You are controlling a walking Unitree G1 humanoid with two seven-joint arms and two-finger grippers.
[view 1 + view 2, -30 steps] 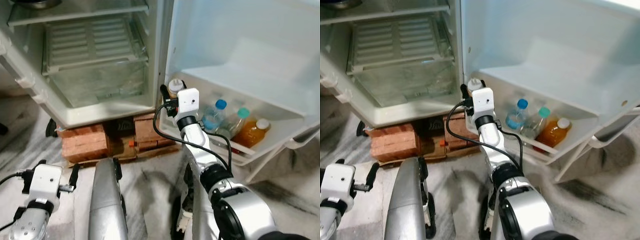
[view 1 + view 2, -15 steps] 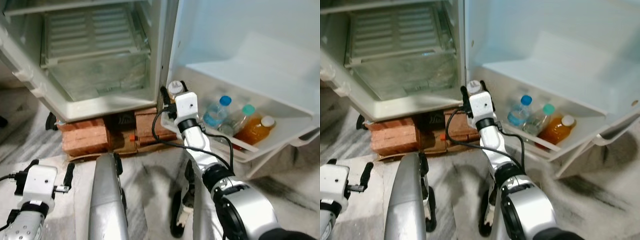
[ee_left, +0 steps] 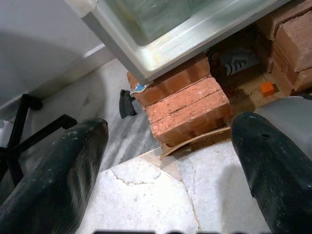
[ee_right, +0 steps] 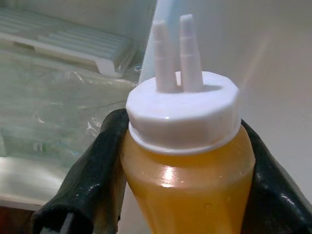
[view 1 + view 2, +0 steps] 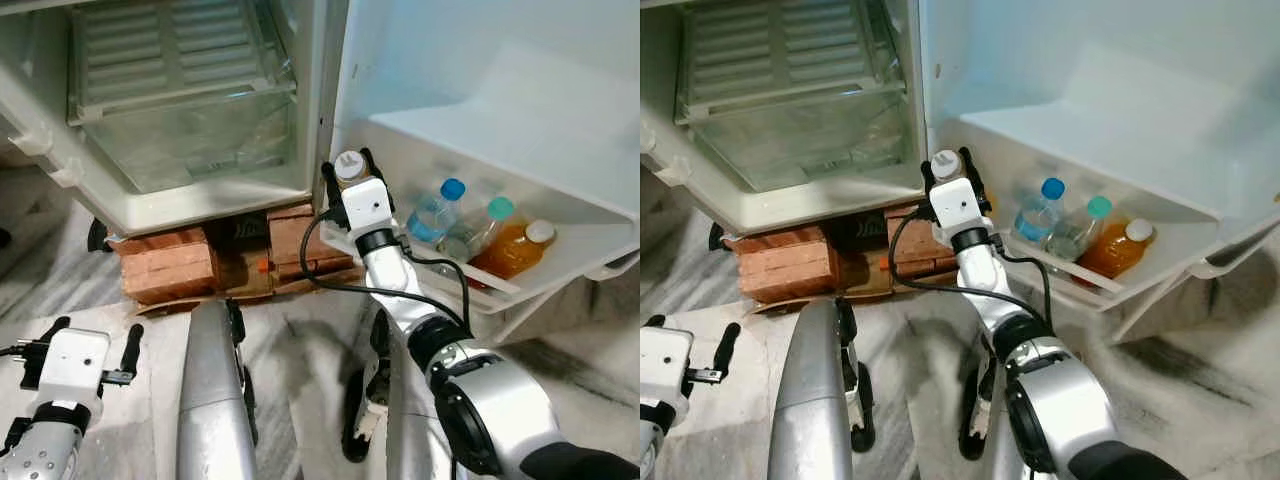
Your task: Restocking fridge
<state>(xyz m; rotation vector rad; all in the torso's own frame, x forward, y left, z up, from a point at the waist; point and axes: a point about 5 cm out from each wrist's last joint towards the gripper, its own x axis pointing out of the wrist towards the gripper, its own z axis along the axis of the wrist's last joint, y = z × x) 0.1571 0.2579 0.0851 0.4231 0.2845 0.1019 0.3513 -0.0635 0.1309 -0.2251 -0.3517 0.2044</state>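
Observation:
My right gripper [image 5: 347,172] is shut on a squeeze bottle [image 4: 187,165] of yellow-orange sauce with a white twin-spout cap [image 5: 348,165]. It is held up at the near end of the fridge door's bottom shelf [image 5: 505,290], beside the door's hinge edge. That shelf holds a blue-capped water bottle [image 5: 437,208], a teal-capped clear bottle [image 5: 483,222] and an orange juice bottle [image 5: 515,250]. The fridge body [image 5: 170,110] stands open on the left, with a clear drawer and wire shelf inside. My left gripper [image 5: 88,343] hangs low over the floor, open and holding nothing.
The fridge rests on red bricks [image 5: 165,270] with a small orange block [image 5: 262,266] between them. Marble floor [image 3: 146,195] lies below. A black chair base [image 3: 29,126] stands on the floor near the left arm.
The camera has shifted, sliding the scene. My right gripper, still shut on the sauce bottle, has edged slightly toward the door shelf. The left arm stays low.

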